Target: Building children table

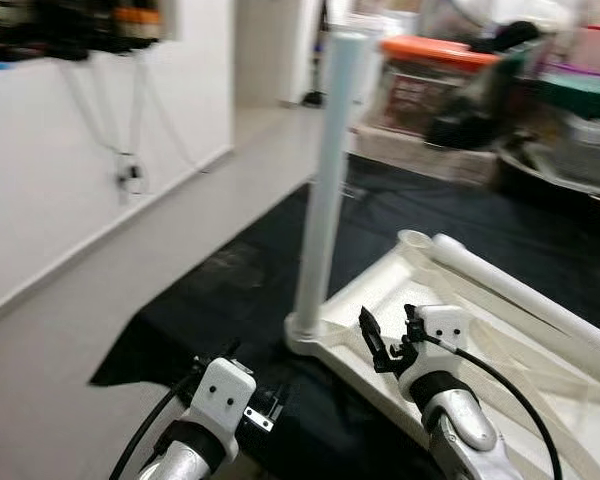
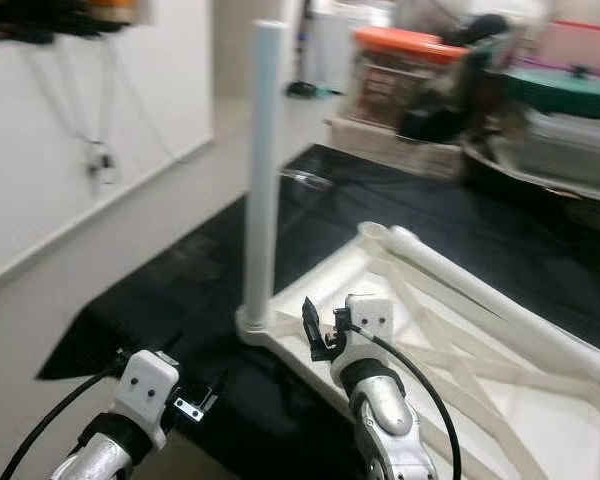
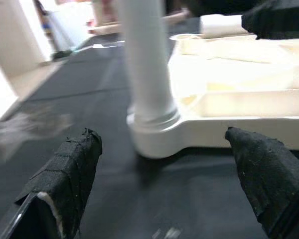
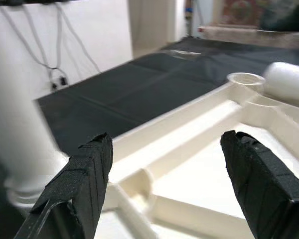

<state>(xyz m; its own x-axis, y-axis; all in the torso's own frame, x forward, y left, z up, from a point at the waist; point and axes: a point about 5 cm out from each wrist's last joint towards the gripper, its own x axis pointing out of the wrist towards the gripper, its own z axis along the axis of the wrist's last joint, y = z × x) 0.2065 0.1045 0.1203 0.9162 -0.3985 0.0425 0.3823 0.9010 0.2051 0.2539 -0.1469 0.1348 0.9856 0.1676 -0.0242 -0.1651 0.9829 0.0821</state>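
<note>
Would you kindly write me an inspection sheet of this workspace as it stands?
Surface: black mat on raised table.
Job's things: white tabletop lying underside up on the mat; one leg upright in its corner socket; second leg lying along the frame's far edge.
Clutter: storage bins stacked beyond the mat.
Grippers: left claw open, low, facing the leg's base; right claw open above the frame.
Cables: black cable along the right arm; wires hanging on the wall.
Surroundings: white wall, doorway behind.

upright leg [image 1: 328, 180] blocks the tabletop [image 1: 380, 300] corner; black mat [image 1: 220, 290] beside lies open.
</note>
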